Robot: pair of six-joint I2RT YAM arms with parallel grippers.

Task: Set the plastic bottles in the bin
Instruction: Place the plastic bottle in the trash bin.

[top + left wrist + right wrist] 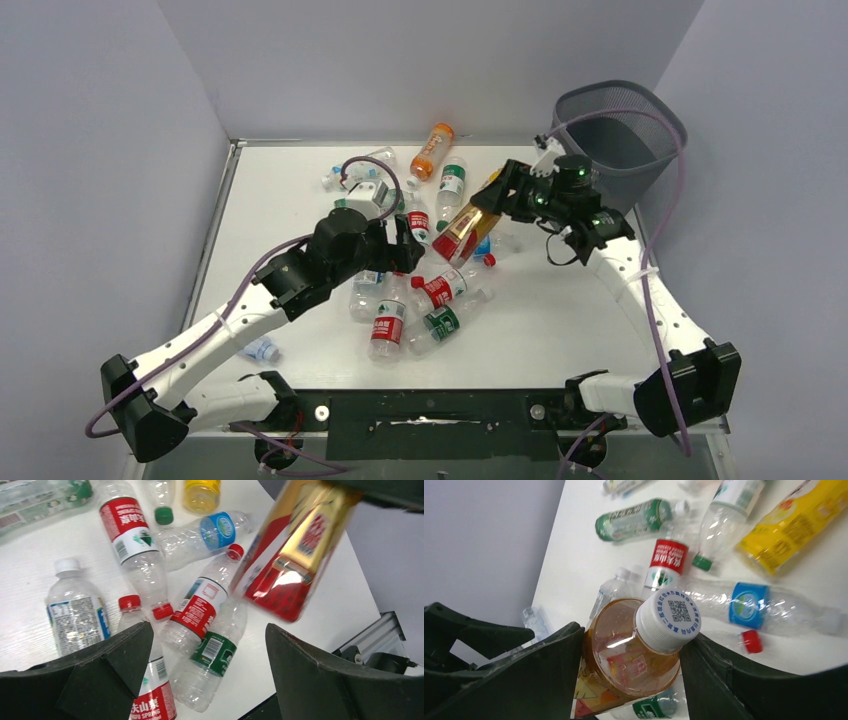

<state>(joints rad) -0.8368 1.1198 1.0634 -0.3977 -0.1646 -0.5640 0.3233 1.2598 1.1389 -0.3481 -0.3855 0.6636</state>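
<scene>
My right gripper (497,205) is shut on an amber plastic bottle (468,230) with a red-and-gold label and holds it tilted above the table. In the right wrist view its white cap (669,620) points at the camera and both fingers press the bottle's shoulders (624,660). Further left, my left gripper (209,630) hangs open and empty over a pile of clear bottles: a green-labelled one (215,652) and a red-labelled one (197,607) lie below the gap. The dark wire-mesh bin (640,150) stands at the far right corner, behind the right gripper.
More bottles lie scattered on the white table: an orange one (432,150) at the back, a yellow one (794,525), a blue-labelled one (749,602), and a small one (262,349) beside the left arm. Grey walls enclose the left, back and right sides.
</scene>
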